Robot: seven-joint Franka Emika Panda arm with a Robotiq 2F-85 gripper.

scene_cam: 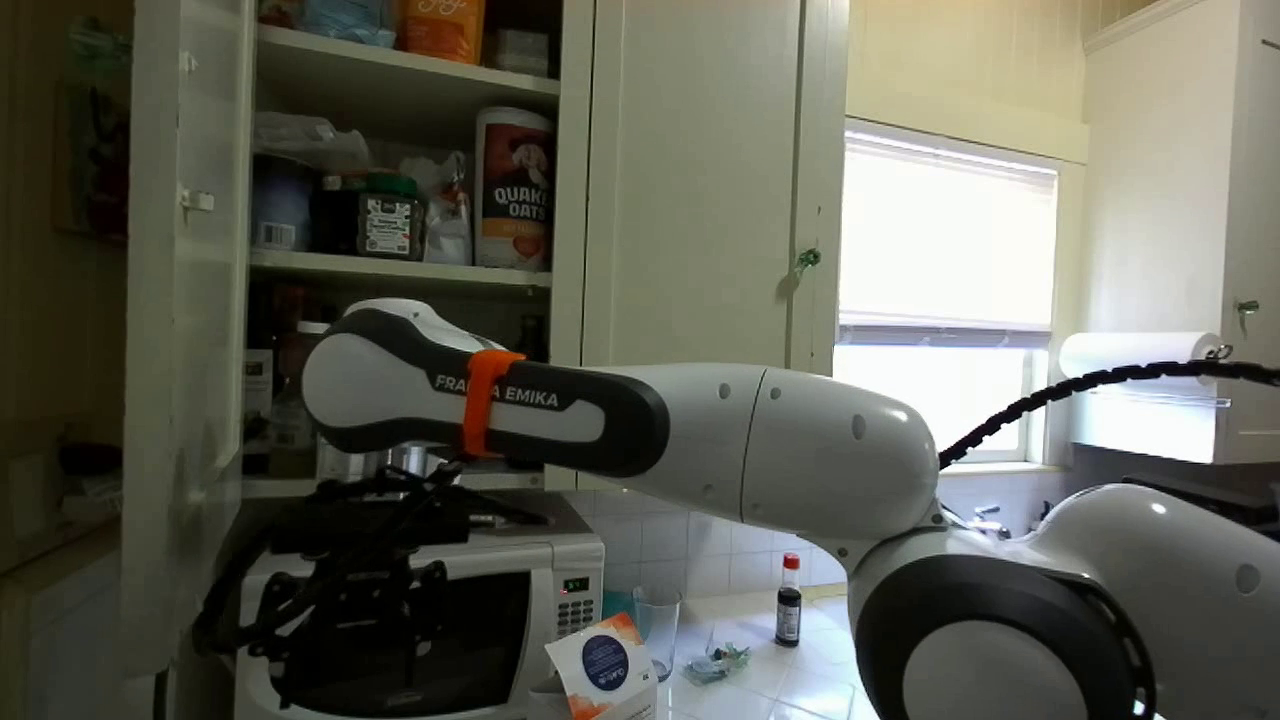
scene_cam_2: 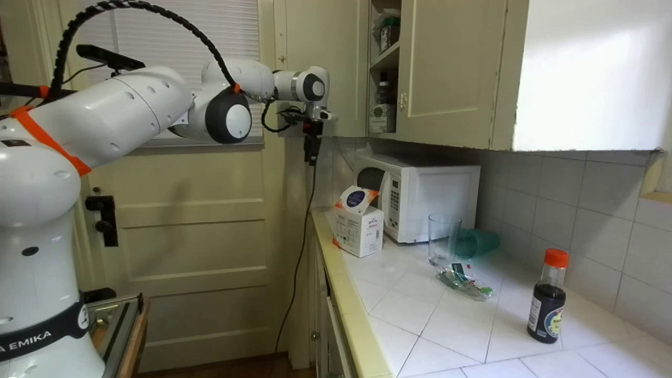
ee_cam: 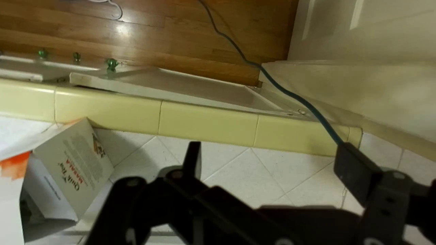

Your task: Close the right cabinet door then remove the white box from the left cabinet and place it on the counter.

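The white box point(scene_cam_2: 359, 231), with red-orange print and a raised flap bearing a round blue mark, stands on the pale tiled counter point(scene_cam_2: 404, 310) in front of the microwave. The wrist view shows the box point(ee_cam: 73, 170) to the left of my gripper point(ee_cam: 272, 166). Jaws stand wide open with only counter tiles seen between them. In an exterior view the gripper point(scene_cam_2: 312, 157) hangs higher than the box and beyond it. Food jars and packages fill the left cabinet point(scene_cam: 400, 265). In both exterior views the right cabinet door point(scene_cam_2: 451, 68) lies flush with the cabinet front.
The left cabinet's door point(scene_cam: 190, 330) is swung out. A microwave point(scene_cam_2: 438, 202), clear glass point(scene_cam_2: 443, 236), green cup point(scene_cam_2: 478, 242), plastic packet point(scene_cam_2: 464, 283) and dark sauce bottle point(scene_cam_2: 547, 310) stand on the counter. A cable point(ee_cam: 245, 59) passes behind one finger.
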